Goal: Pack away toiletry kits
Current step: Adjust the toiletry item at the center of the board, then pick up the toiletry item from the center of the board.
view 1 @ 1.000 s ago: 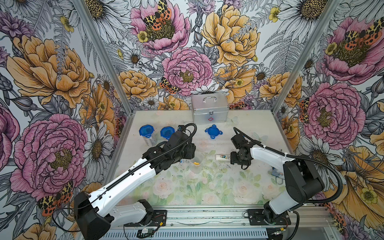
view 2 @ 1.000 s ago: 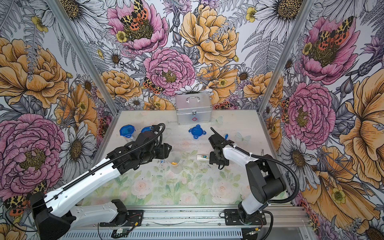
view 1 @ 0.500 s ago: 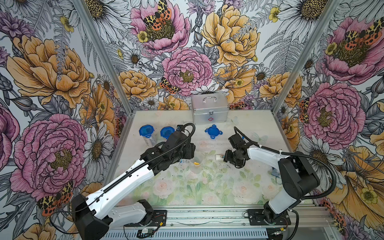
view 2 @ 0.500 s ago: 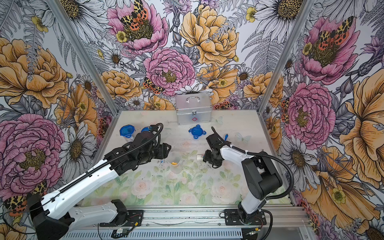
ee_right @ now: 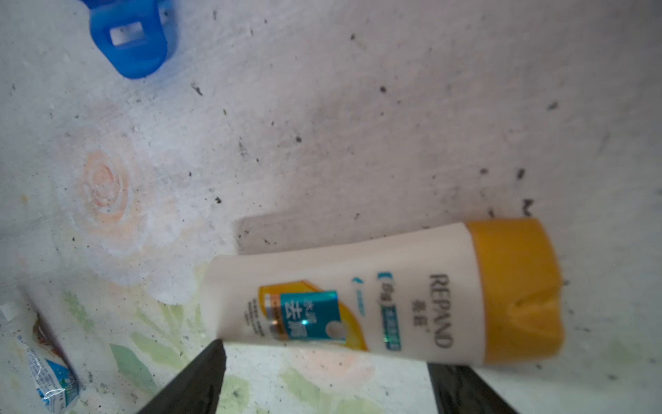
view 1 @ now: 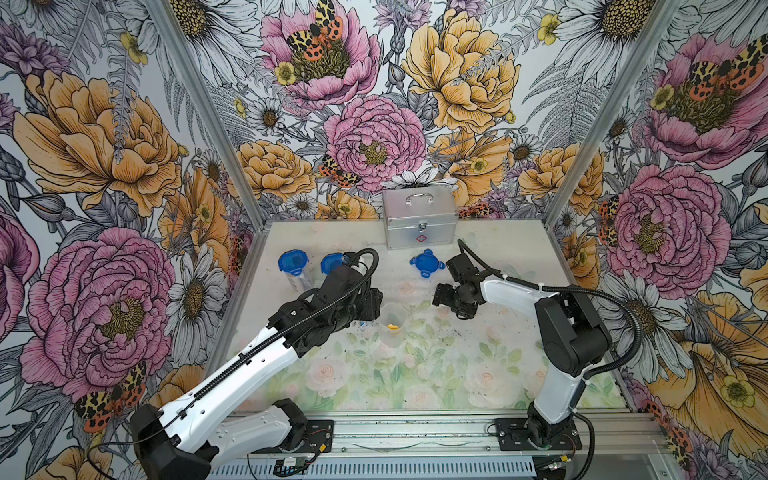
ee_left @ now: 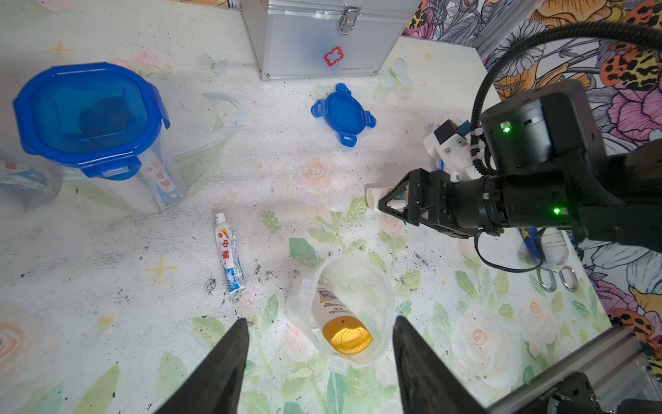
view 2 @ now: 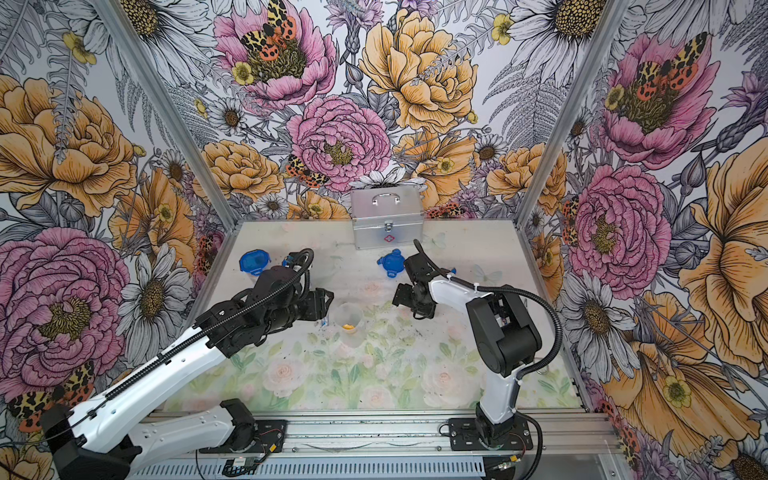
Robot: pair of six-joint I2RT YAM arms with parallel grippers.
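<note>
On the scuffed floral tabletop, flowered walls around, left fingers apart, right fingers apart beside bottle.

Ahead of the left gripper, whose jaws are being held apart, the way is being taken up by an open cup with a bottle inside; the cup's mouth is being left uncovered. To one side of those jaws the table is being crossed only by a flat tube. Farther ahead, passage is being narrowed by the right gripper and its arm, a loose lid, a lidded cup and a metal case. Just past the right gripper's spread fingertips the path is being blocked by a second bottle lying crosswise; bare table is being left open beyond it.
</note>
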